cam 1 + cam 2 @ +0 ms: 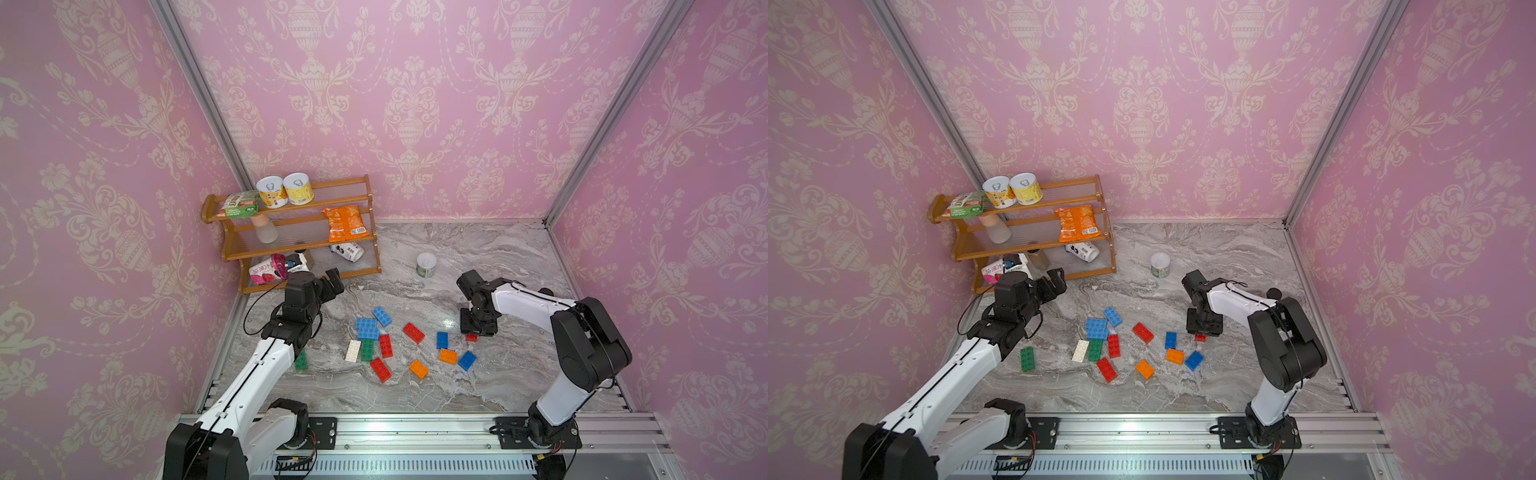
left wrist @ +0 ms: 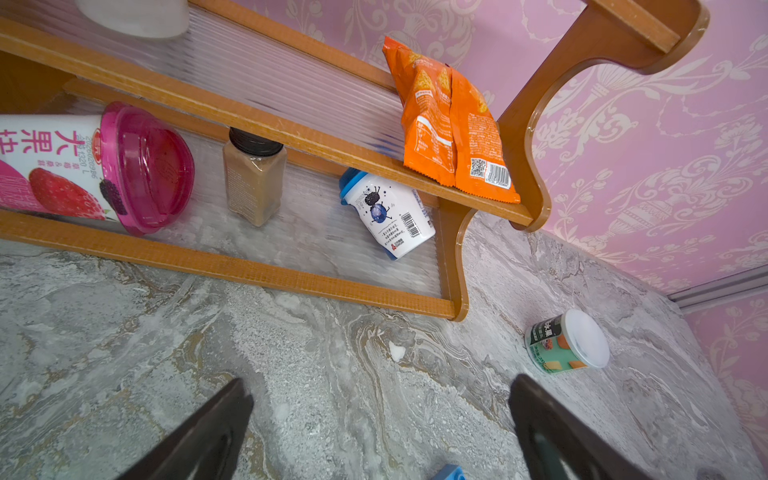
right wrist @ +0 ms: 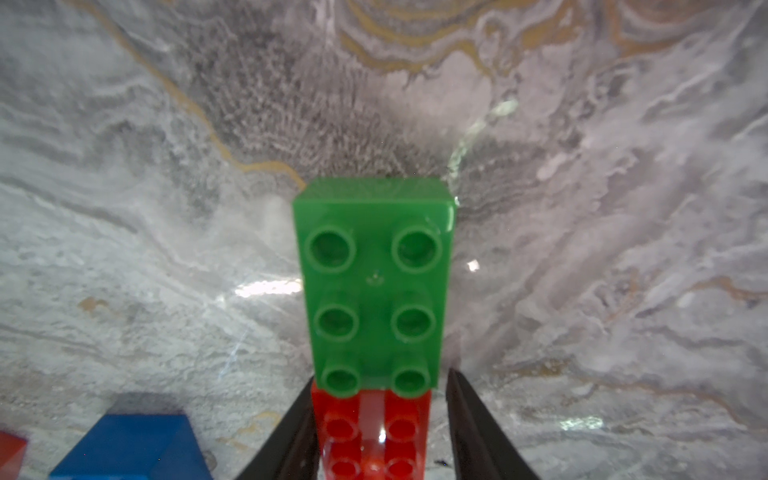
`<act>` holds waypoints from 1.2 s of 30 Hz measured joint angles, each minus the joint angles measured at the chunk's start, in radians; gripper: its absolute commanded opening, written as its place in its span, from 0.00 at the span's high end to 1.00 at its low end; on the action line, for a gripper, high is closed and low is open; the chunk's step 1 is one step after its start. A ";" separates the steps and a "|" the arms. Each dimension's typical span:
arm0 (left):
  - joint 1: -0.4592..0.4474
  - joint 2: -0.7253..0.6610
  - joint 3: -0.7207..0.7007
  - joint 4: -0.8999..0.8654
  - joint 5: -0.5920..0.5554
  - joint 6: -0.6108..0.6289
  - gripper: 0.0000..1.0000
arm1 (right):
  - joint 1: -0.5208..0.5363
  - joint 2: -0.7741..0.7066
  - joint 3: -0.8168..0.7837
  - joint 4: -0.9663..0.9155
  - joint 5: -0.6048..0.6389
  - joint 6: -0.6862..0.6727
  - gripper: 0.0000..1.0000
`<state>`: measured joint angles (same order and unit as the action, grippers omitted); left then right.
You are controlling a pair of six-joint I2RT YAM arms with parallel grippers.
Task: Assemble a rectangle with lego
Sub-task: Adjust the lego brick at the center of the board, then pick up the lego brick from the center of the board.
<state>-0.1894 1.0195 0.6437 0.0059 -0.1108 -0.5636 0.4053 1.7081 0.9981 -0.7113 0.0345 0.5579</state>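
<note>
Red brick (image 3: 374,436) between right fingers (image 3: 286,444), grip unclear; green brick (image 3: 374,282) at its end. Left fingers (image 2: 199,440) wide open. Keep edges flush, press straight.

Marble table (image 1: 415,395) carries scattered lego (image 1: 413,333), a rack (image 1: 376,249), perhaps a tub (image 1: 426,264).

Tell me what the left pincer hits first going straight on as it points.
The left pincer would probably meet the grey marble tabletop first, just short of the wooden rack's bottom rail; depth is unclear.
</note>
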 measured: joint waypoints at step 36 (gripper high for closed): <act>0.000 -0.087 0.000 -0.056 -0.019 0.000 0.01 | 0.084 -0.202 -0.002 -0.100 0.019 0.019 0.35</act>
<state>-0.1894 0.9329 0.6437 -0.0505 -0.1303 -0.5640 0.4896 1.5059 0.9958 -0.8116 0.0540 0.5774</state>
